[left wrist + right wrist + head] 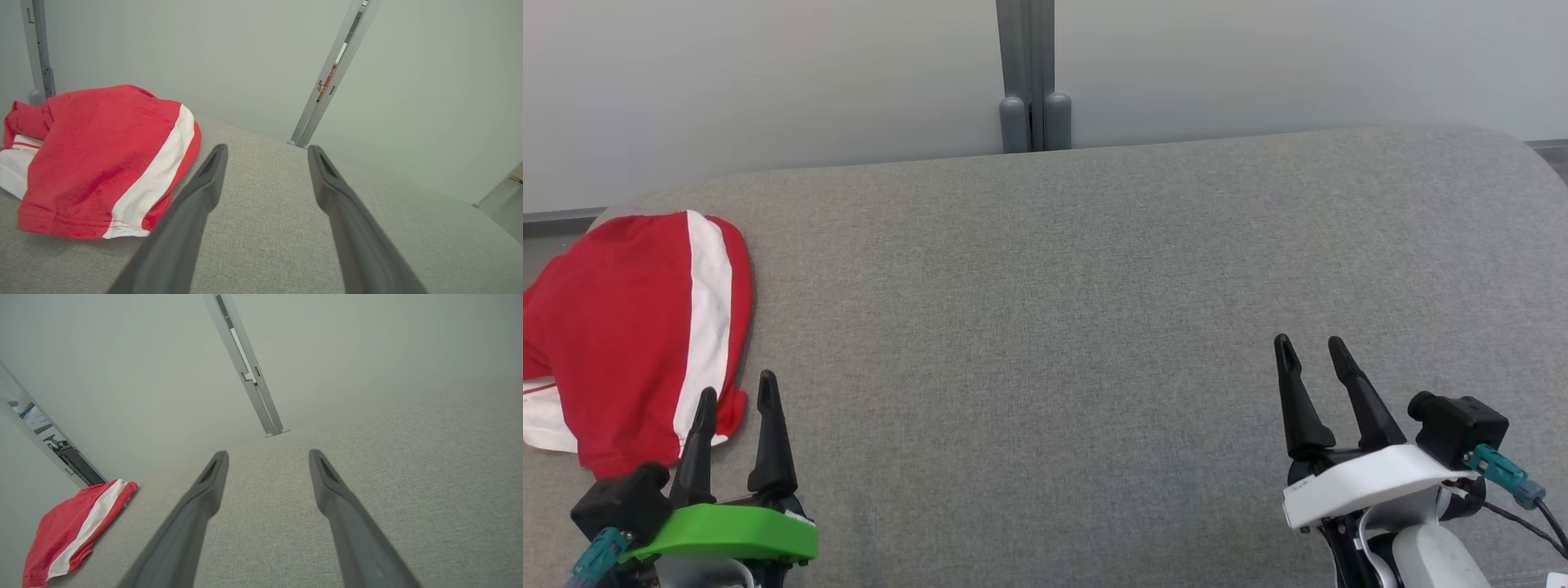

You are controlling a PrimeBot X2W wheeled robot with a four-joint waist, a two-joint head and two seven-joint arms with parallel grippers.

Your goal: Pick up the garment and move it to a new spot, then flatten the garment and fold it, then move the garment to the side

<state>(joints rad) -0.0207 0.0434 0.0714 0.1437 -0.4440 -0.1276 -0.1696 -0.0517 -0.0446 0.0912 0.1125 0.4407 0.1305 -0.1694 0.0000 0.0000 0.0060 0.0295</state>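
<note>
Red cloth with one broad white stripe: the garment (637, 327), a loosely doubled heap at the far left end of the grey upholstered surface (1045, 310).

- Long axis: the stripe runs from the near hem away toward the wall, roughly in line with the robot's forward reach.
- Left gripper (738, 385): fingers spread wide, nothing between them. The garment lies ahead and to its left, near hem just beside the outer fingertip; contact cannot be judged.
- Right gripper (1309, 340): equally wide and empty, well apart from the garment, with bare fabric between.
- Assessment: the left arm is plainly the nearer. Any grasp probably starts there, angling leftward onto the near hem, while the right arm would have to cross the whole seat.
</note>
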